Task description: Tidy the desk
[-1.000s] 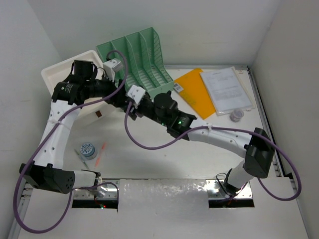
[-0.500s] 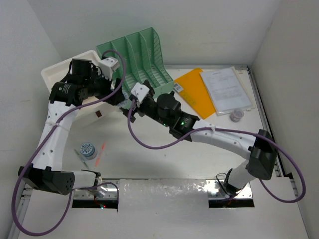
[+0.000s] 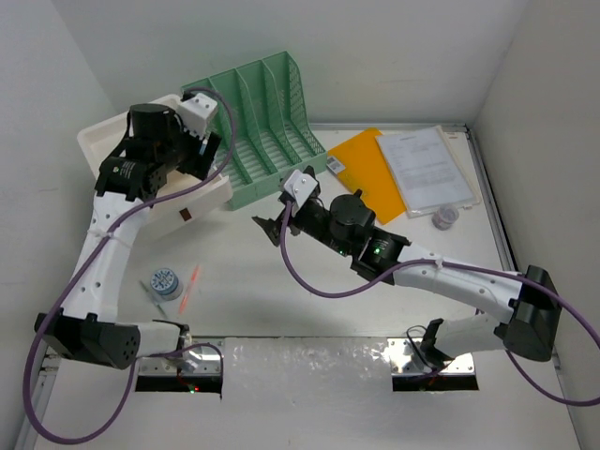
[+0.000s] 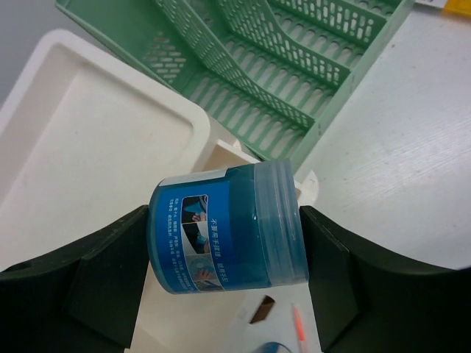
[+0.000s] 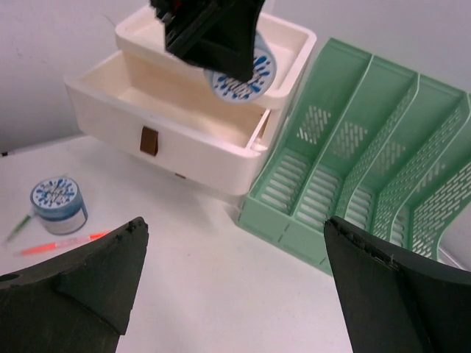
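Note:
The desk [image 3: 281,300] is a white tabletop with silver rails. My left gripper [image 3: 199,161] is shut on a blue jar [image 4: 224,224] with a printed label. It holds the jar tilted in the air above the open drawer [image 3: 202,199] of a white drawer box [image 3: 117,139]. In the right wrist view the jar's round lid [image 5: 239,73] shows over that drawer [image 5: 176,110]. My right gripper [image 3: 272,229] is open and empty, high over the desk [image 5: 206,279] in front of the drawer box, its jaws wide apart [image 5: 235,294].
A second blue jar [image 3: 164,281] stands at the near left beside an orange pen [image 3: 190,286]. A green file rack [image 3: 267,112] stands at the back next to the drawer box. An orange folder [image 3: 366,173], a paper document [image 3: 424,169] and a small round container [image 3: 445,217] lie at the right.
My right gripper has drawn back from the drawer box, to the right and nearer. My left gripper has lifted slightly toward the back with the blue jar still in it.

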